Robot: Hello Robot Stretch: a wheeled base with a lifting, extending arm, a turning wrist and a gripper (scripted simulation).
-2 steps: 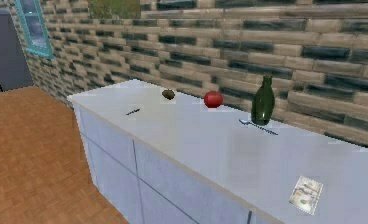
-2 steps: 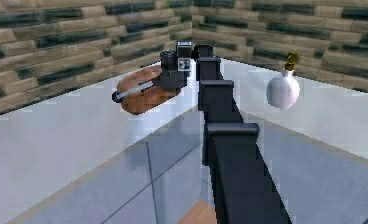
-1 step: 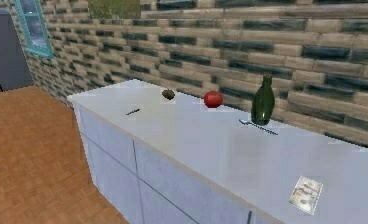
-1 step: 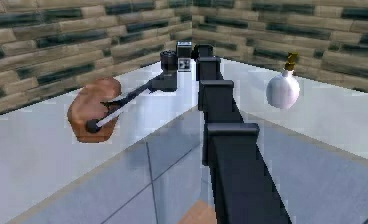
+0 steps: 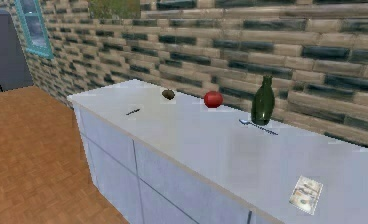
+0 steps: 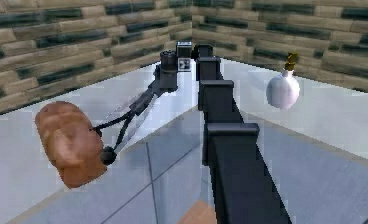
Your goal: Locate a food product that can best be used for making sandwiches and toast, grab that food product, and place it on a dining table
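Observation:
A brown, rounded loaf-like lump (image 6: 67,142) is held up over the white counter (image 6: 322,130) at the arm side view's left. The dark arm (image 6: 228,140) rises from the bottom edge, and the gripper (image 6: 102,142) reaches down and left, with its fingertips right at the brown lump's edge. It holds the lump, lifted off the counter in the fingers. In the forward view the same white counter (image 5: 192,140) runs along a brick wall.
On the counter in the forward view stand a red round fruit (image 5: 213,99), a small dark olive lump (image 5: 168,94), a green bottle (image 5: 263,101) and a paper card (image 5: 307,193). A white round flask (image 6: 283,88) stands right of the arm. Wood floor (image 5: 37,160) lies left.

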